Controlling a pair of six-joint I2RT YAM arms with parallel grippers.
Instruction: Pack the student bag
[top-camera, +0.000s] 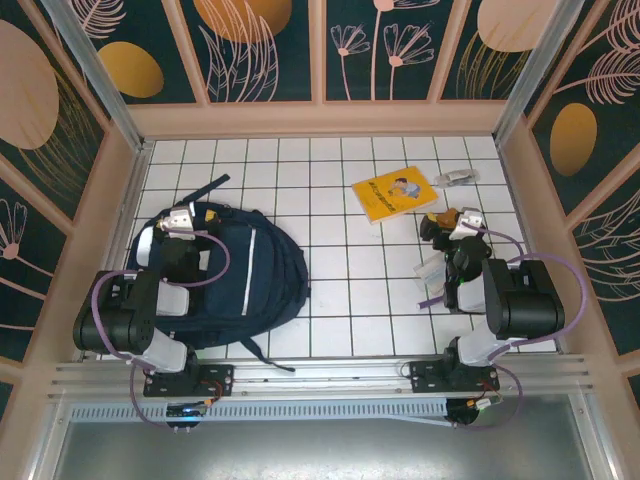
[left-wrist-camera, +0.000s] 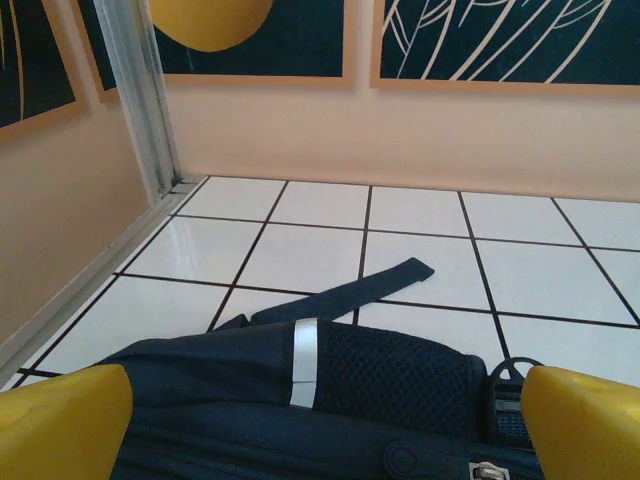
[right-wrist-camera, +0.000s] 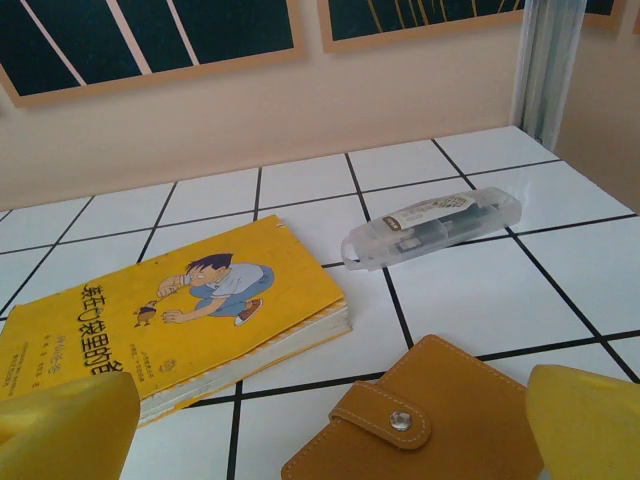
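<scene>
Left end effector (top-camera: 179, 219) and right end effector (top-camera: 456, 222) both gape wide, holding nothing. Packing hasn't started, I'd say: the student bag (top-camera: 250, 270) lies on the worktop's (top-camera: 330, 290) left side, apparently closed. The yellow book (right-wrist-camera: 190, 310), tan wallet (right-wrist-camera: 420, 425) and clear pen case (right-wrist-camera: 435, 225) lie outside it.

White tiled worktop (top-camera: 340, 250), thin black grid lines, glossy, soft glare on tiles in the left wrist view. Enclosed on three sides by peach-framed walls. Back wall (top-camera: 320, 50) along the top of the frame, left wall (top-camera: 50, 150), right wall (top-camera: 590, 170): dark teal panels with pale line-drawn leaves and flowers, plus golden and peach ovals. Plain peach skirting (left-wrist-camera: 400, 130) under the panels. Aluminium post (top-camera: 95, 70) in upper-left corner, another post (top-camera: 540, 70) upper right. Aluminium rail (top-camera: 320, 375) across the bottom edge, grey metal sheet (top-camera: 320, 450) below it. Lighting even, bright.
</scene>
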